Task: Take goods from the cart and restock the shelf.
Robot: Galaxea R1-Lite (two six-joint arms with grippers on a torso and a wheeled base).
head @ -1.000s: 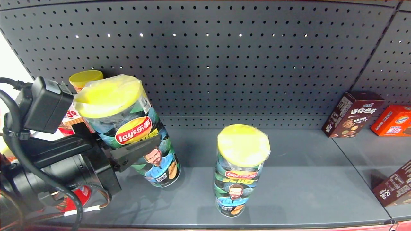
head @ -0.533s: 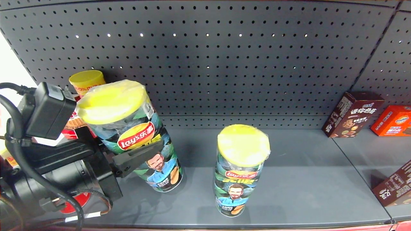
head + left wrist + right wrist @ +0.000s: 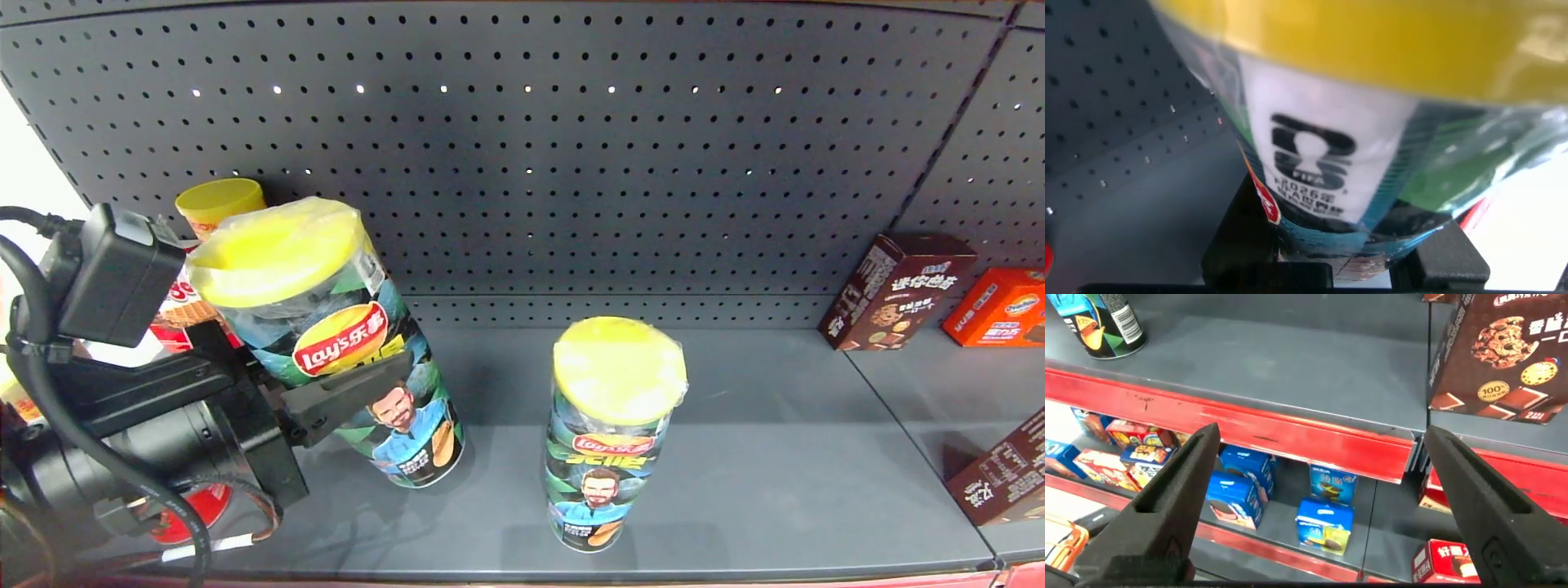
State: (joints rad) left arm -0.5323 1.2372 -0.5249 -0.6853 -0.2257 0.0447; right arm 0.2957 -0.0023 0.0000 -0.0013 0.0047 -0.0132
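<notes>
Looks like the put-down step of the restock, roughly mid-placement. Got a tilted chip can (image 3: 326, 327) pinched round its middle by the left gripper (image 3: 347, 388), clamped tight on it, off to the left of the standing chip can (image 3: 614, 433) and a touch further back, leaning lid-first away from it. Can't tell whether touching the shelf (image 3: 775, 482) at the base or hanging just above. Next up, probably: straighten to upright, settle flat on the deck with a gap left to the standing chip can, then let go and back out without snagging the wrap. Worth watching the yellow-lidded tub (image 3: 220, 200) further left again and behind, near enough to get bumped. As for the right gripper (image 3: 1323, 510): spread wide with nothing in it, parked low and out front, to the right of the standing chip can. Contents-wise: both cans sealed under yellow lids and clear wrap, so no peeking inside. Same deal with the brown cookie box (image 3: 894, 290) and orange box (image 3: 1000, 306), well to the right of the standing chip can against the pegboard (image 3: 571, 163), closed up. Also another brown box (image 3: 1004, 482) far right, nearer the front edge, closed too.
</notes>
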